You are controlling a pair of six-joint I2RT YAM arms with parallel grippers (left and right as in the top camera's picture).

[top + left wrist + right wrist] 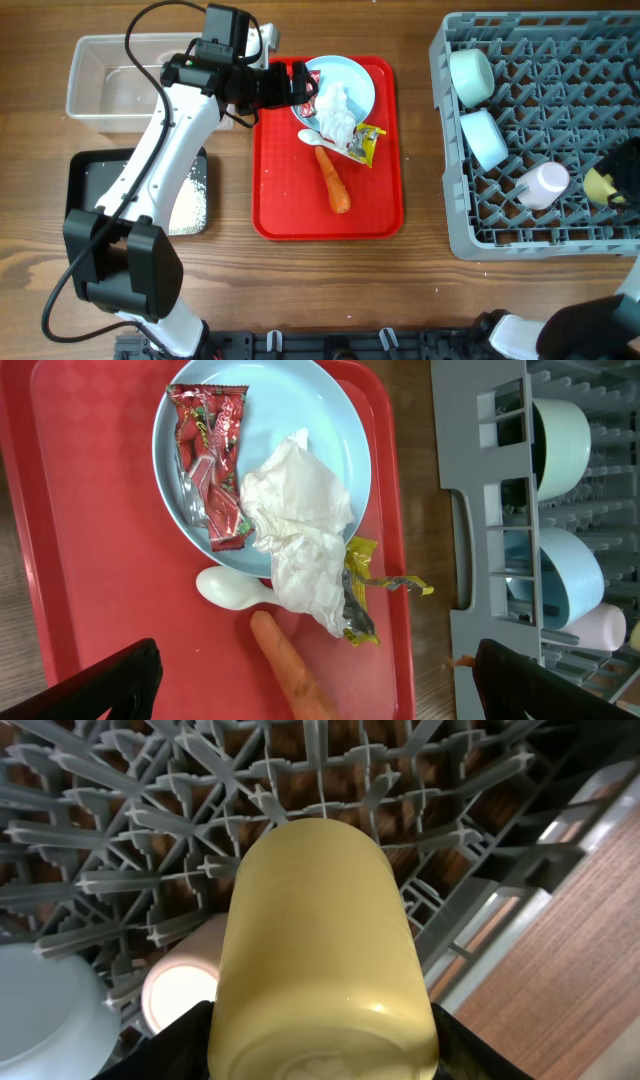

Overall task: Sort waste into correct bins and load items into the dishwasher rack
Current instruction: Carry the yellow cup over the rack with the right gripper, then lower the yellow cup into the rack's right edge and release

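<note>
Left pincer [293, 88] gaping over the red tray [80, 560], crumpled tissue [295, 525] just ahead on the plate [320, 410], lengthwise toward it; right pincer [320, 1055] clamps yellow cup [315, 950] above rack [150, 820].

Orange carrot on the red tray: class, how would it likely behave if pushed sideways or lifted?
The carrot looks stiff, so it should lift as one piece. Its rounded, tapered shape on the smooth red tray suggests it may roll or pivot when pushed.

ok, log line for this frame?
left gripper open over red tray | right gripper shut on yellow cup at dishwasher rack | racked: bowls, pink cup | pending: tissue, carrot
</note>
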